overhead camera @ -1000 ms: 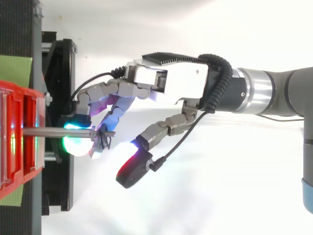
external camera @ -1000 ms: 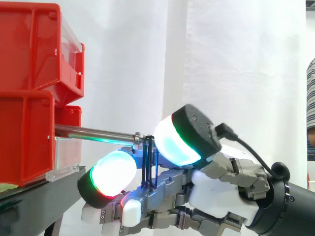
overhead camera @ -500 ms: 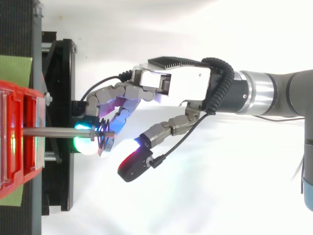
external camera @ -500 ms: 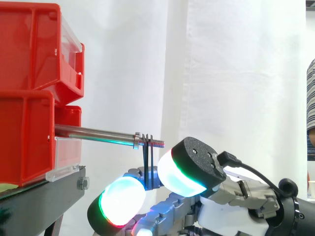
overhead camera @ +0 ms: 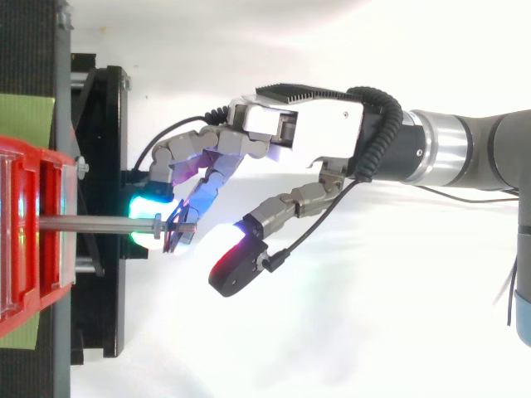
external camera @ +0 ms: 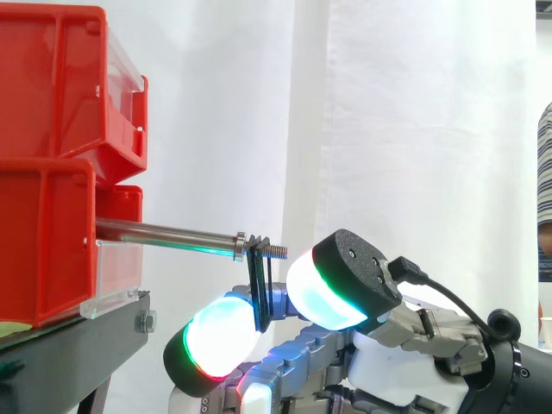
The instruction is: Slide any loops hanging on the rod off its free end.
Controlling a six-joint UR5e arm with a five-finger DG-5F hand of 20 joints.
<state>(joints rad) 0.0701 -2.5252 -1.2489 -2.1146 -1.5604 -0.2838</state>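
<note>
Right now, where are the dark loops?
In the side view, the dark loops hang from the threaded free end of the rod, right of the red bins, with the hand close below them.

- No writing, number, label or sign can be read in either view: none on the red bins (external camera: pixel 47 233), the rod (external camera: pixel 164 234) or the hand (external camera: pixel 405 379).
</note>
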